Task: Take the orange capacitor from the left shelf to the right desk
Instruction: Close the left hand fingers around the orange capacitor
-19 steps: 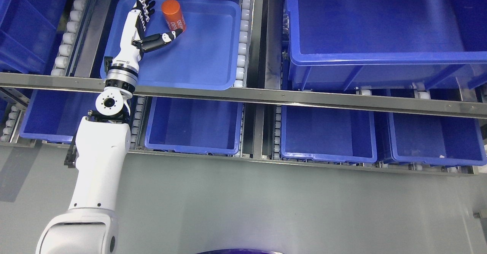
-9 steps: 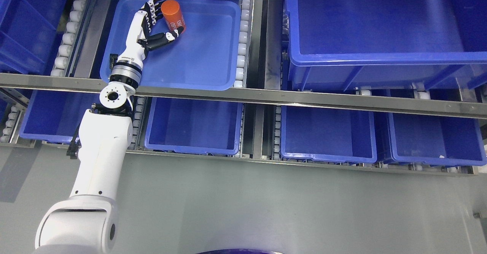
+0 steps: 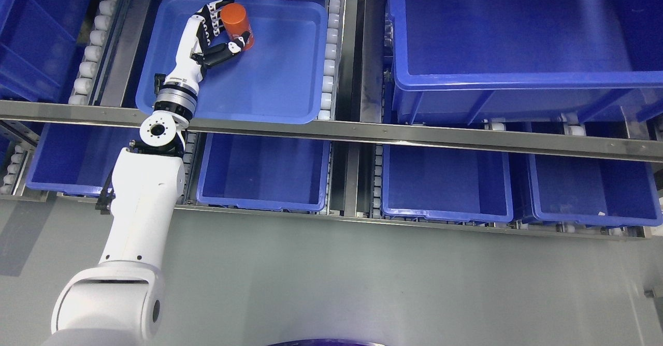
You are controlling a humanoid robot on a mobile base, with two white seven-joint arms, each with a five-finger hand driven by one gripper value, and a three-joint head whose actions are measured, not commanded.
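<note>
Where glossy plastic tray (image 3: 269, 76) dips, left hand (image 3: 210, 35) fingers wrapping smooth orange capacitor (image 3: 238, 26) cylinder

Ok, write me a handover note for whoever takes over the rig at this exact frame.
Left hand: fingers wrapped around the capacitor, thumb on its near side; grip looks closed.
Right hand: out of view.
Capacitor: in the shallow tray on the upper shelf level, toward the middle of the far side; cannot tell if lifted.
Done: reach and grasp.
Left: lift out, carry right to the desk, which is not in view, release.
</note>
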